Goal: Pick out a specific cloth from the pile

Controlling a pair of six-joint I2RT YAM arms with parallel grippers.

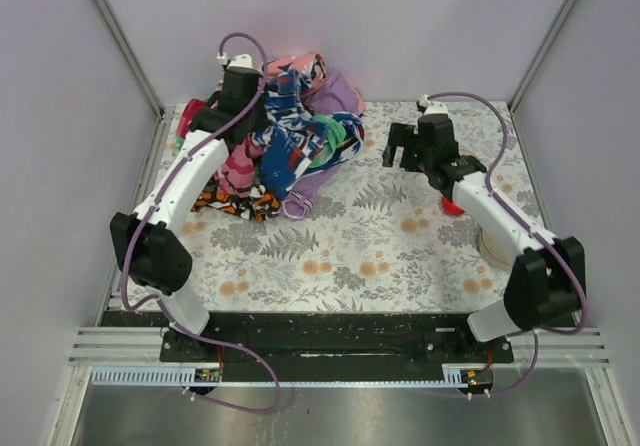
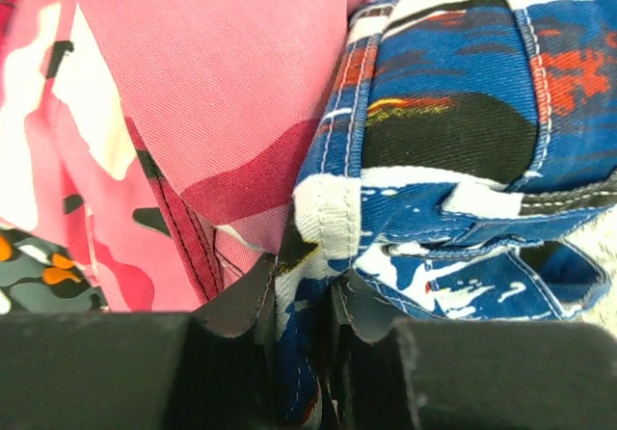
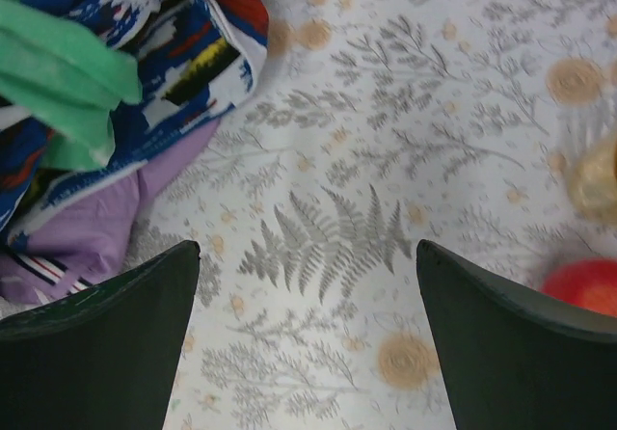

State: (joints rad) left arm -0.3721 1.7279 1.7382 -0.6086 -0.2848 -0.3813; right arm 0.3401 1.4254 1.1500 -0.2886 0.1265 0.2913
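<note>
The pile (image 1: 285,141) of patterned garments lies at the back left of the table. The lilac cloth (image 1: 341,92) shows at the pile's back right, and more lilac fabric (image 1: 312,188) shows under its front edge. It also shows in the right wrist view (image 3: 87,228) beneath the blue patterned cloth. My left gripper (image 1: 240,94) is down in the pile's back left. In the left wrist view it (image 2: 304,295) is shut on a fold of the blue-white-red cloth (image 2: 463,112), with the pink camouflage cloth (image 2: 193,83) beside it. My right gripper (image 1: 400,148) hovers right of the pile, open and empty (image 3: 308,256).
The floral tablecloth (image 1: 380,236) covers the table. A red object (image 1: 452,206) and a round cream thing (image 1: 493,246) sit under the right arm; the red object also shows in the right wrist view (image 3: 583,285). A green cloth (image 3: 58,73) lies on the pile. Walls enclose three sides.
</note>
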